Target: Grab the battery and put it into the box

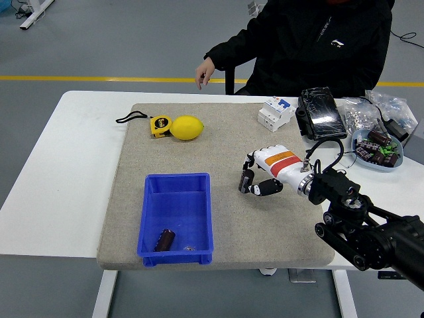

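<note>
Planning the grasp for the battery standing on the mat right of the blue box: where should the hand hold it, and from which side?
Grip the battery across its round side wall, about mid-height. It looks upright, so thumb and fingers can probably pinch opposite sides. Come from the right, where the right hand is closing around it; the blue box lies on its left.

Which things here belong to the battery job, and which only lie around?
Job: battery in the right hand; blue box, with another battery inside.
Lying about: lemon, tape measure, circuit breaker, black device, bowl of parts.
</note>
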